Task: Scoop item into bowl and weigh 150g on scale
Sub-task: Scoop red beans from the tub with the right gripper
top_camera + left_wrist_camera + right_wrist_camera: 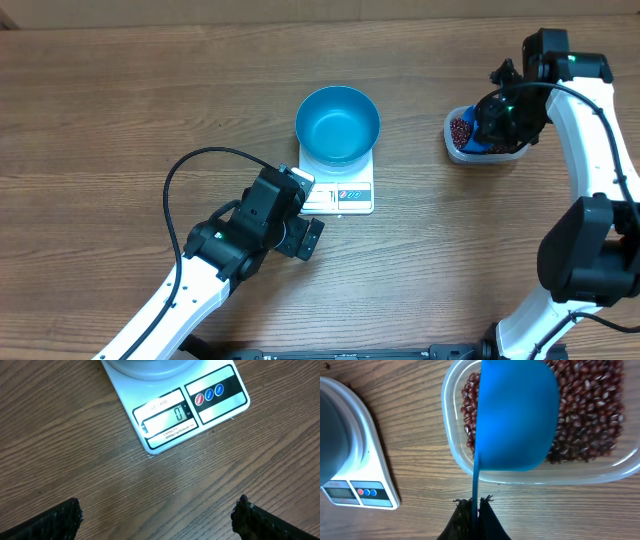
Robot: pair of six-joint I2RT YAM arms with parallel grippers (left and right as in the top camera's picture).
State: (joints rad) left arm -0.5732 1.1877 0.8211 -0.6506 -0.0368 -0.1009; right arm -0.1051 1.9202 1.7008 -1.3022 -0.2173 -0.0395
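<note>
Wood-grain brown is seen across the table, on which everything is set. The left gripper is held low over the tabletop just in front of the scale, its jaws spread wide with nothing between them. The right gripper is found at the far right, over the tub, its fingers pressed together on the thin handle of a blue scoop.

The white scale is placed near the middle of the table, and a zero is shown on its display. The blue bowl is stood on the scale's platform, behind the display and buttons. The clear plastic tub is set well apart from the scale, to its right.

The scoop's cup is held over the tub, so that part of the contents is hidden; whether it touches them cannot be told. The dark red-brown beans are heaped loosely inside the tub.
</note>
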